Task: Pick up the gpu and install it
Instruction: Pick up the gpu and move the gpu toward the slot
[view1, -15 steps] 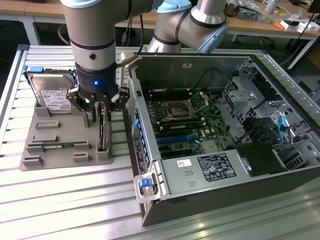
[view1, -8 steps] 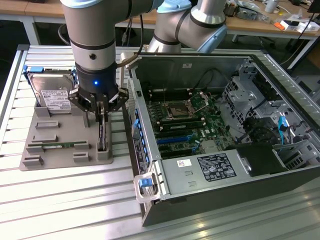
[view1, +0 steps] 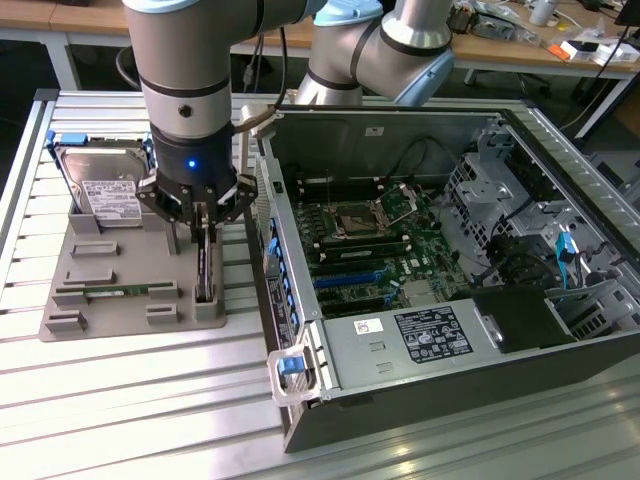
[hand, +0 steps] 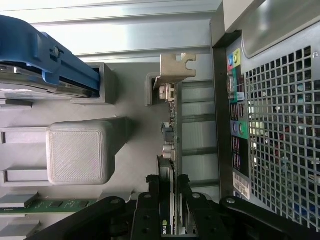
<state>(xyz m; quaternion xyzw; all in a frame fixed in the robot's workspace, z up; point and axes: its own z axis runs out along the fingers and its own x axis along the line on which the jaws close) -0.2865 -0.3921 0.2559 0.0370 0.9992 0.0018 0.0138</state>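
- At the left of the exterior view, the hard drive (view1: 100, 190) leans in the grey tray (view1: 120, 255). The memory stick (view1: 118, 292) lies below it, and neither is touched.
- Left of centre, the gpu (view1: 204, 265) stands on edge in its tray slot. The gripper (view1: 203, 238) is closed partway onto it, with fingers (hand: 152, 210) pressed to both faces.
- A tilted lift could jam the card in its slot or drag the tray along.
- Just to the right stands the open computer case (view1: 420, 400). If the card swings, its bracket (hand: 176, 65) could strike the case wall.
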